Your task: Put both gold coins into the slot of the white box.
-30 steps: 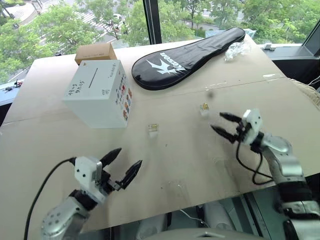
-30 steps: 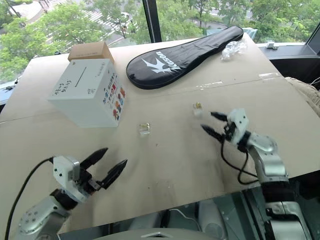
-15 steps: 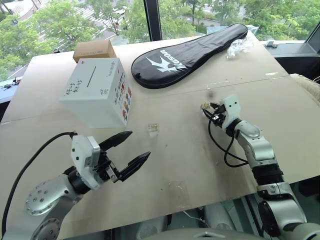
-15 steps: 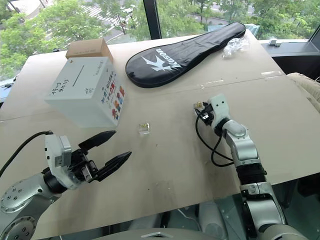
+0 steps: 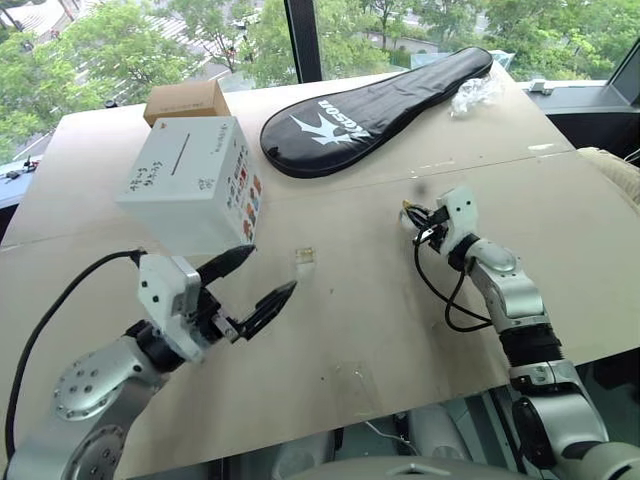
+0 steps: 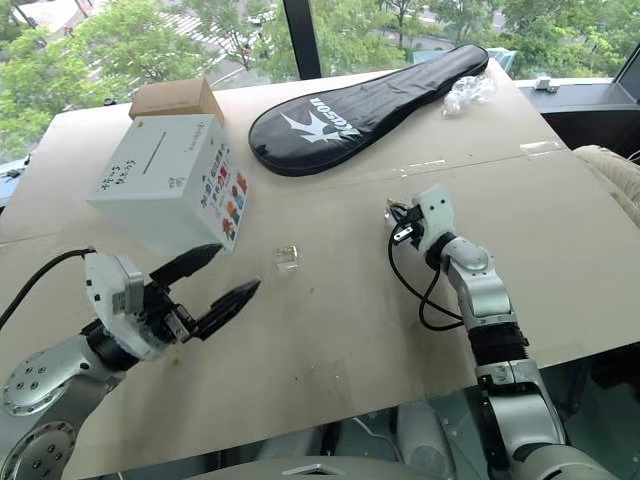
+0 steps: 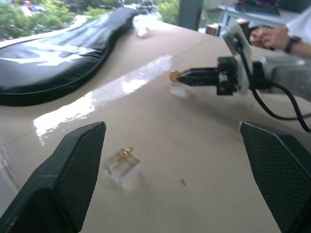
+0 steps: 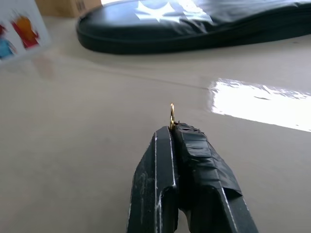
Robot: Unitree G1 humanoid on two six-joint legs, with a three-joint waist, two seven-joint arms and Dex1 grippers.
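Pinched one coin [image 8: 171, 116] in right gripper [image 8: 173, 129]; held left gripper [image 5: 262, 282] wide open, empty, near box [image 5: 190, 182]

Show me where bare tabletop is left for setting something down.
Bare: the near table between the grippers, and the right side beyond the right gripper. Crowded: the far edge, with white cube box, brown cardboard box and black racket case.

Handwriting on white box [image 5: 190, 180] too small to read. Second gold piece [image 5: 305, 253], on a small clear block, plainly visible in head views. Person's hand [image 7: 272, 36] cut off at upper right edge.
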